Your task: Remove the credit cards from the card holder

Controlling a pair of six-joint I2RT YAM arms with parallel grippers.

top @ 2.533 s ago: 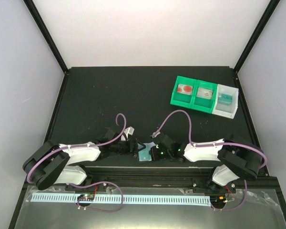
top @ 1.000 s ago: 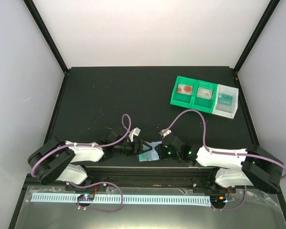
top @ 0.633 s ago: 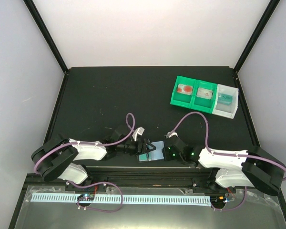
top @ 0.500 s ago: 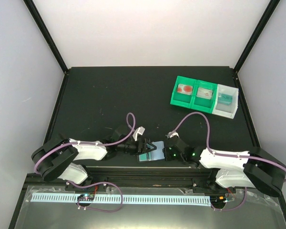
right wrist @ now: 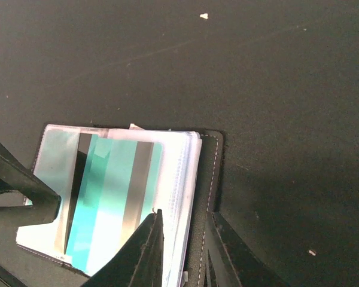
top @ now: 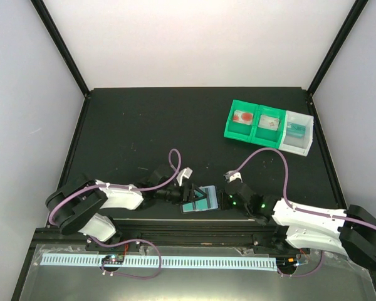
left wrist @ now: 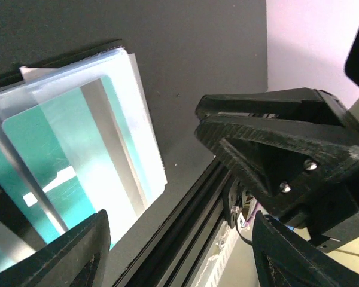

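The card holder (top: 207, 194) lies open near the table's front edge, between my two grippers. Its black cover (right wrist: 210, 173) and clear sleeves (left wrist: 140, 119) show in both wrist views. A teal credit card (right wrist: 110, 191) with a silver stripe sits in the top sleeve, and it also shows in the left wrist view (left wrist: 78, 173). A second teal card edge (left wrist: 0, 161) peeks out at the left. My right gripper (right wrist: 182, 251) is partly open at the holder's right edge, with sleeves and cover between the fingers. My left gripper (left wrist: 179, 218) is open wide at the holder's left side, one finger (left wrist: 72, 251) over the cards.
A green-and-white three-compartment tray (top: 268, 127) stands at the back right with small items in it. The black rail of the table's front edge (left wrist: 191, 209) runs just beside the card holder. The right gripper's body (left wrist: 275, 143) fills the right of the left wrist view.
Both grippers have shifted a little to the right. The right arm has stretched out lower to the right. More of the teal card shows.
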